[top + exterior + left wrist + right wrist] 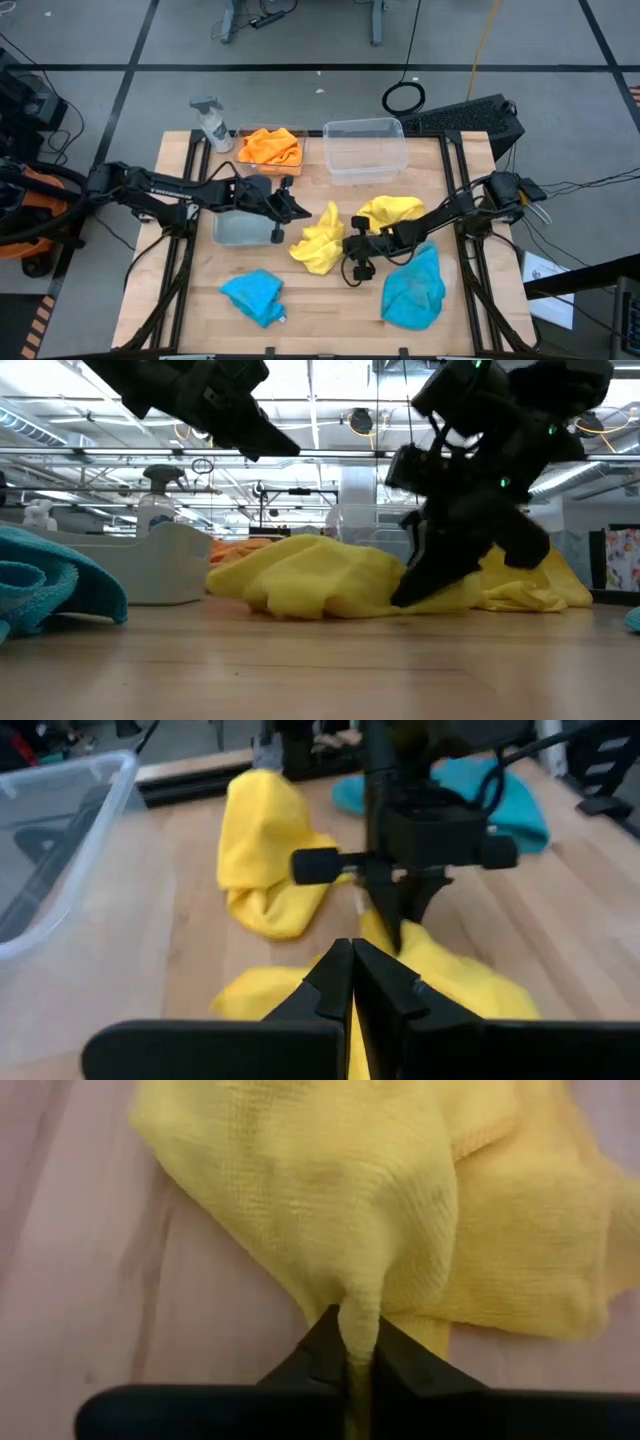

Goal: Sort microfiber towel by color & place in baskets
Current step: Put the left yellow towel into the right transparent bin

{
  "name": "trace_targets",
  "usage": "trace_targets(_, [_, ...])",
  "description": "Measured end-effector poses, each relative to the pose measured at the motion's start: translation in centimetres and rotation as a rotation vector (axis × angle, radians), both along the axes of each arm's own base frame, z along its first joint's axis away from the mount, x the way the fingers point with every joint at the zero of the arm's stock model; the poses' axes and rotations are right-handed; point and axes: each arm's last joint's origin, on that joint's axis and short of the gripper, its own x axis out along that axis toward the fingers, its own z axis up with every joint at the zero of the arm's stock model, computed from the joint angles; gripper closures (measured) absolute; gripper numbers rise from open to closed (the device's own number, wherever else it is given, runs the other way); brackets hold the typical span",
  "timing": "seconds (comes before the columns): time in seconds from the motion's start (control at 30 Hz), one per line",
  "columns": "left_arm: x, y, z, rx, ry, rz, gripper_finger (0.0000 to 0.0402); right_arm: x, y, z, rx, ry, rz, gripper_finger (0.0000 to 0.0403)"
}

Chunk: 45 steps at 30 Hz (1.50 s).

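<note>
- L arm reaches in over table mid; dark two-finger left gripper point(352, 982) fingers pressed together, empty.
- R arm angled down; dark two-finger right gripper point(357, 1352) pinched on cloth fold.

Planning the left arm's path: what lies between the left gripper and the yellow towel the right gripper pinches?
High view: only bare table between the left gripper and the yellow towel that the right gripper pinches.

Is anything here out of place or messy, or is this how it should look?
Nothing is spilled or broken. The odd one out is the white spray bottle at the table's far left corner, beside the basket of orange towels. Yellow towels and blue towels lie crumpled, still unsorted.
</note>
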Motion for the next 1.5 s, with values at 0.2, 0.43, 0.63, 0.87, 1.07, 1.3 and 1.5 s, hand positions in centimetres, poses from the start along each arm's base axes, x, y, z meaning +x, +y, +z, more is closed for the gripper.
trace_targets(0.2, [0.3, -1.3, 0.4, -0.02, -0.049, -0.04, 0.0341, -1.0, -0.4, 4.8, -0.012, -0.121, -0.037, 0.0399])
trace_targets(0.43, [0.5, -2.4, 1.3, -0.021, -0.147, -0.079, 0.026, -3.1, -1.0, 10.1, -0.093, -0.29, -0.13, 0.04])
trace_targets(0.63, [0.9, -2.3, 1.5, -0.002, -0.2, -0.026, 0.0195, -4.2, -1.5, 12.7, -0.132, -0.39, -0.136, 0.0401])
trace_targets(0.87, [2.5, -2.2, 0.2, 0.051, -0.245, 0.037, 0.0142, -4.7, -1.6, 15.2, -0.204, -0.533, -0.105, 0.0402])
trace_targets(1.07, [3.8, -2.2, 0.6, 0.064, -0.369, 0.052, 0.0108, -4.8, -1.7, 16.9, -0.285, -0.642, -0.058, 0.0402])
trace_targets(1.3, [5.9, -2.4, -0.4, 0.153, -0.375, 0.026, 0.0095, -4.7, -1.6, 17.7, -0.312, -0.717, -0.042, 0.0403])
trace_targets(1.5, [7.4, -3.6, -0.4, 0.269, -0.389, -0.046, 0.0228, -4.7, -1.5, 17.7, -0.292, -0.719, -0.048, 0.0394])
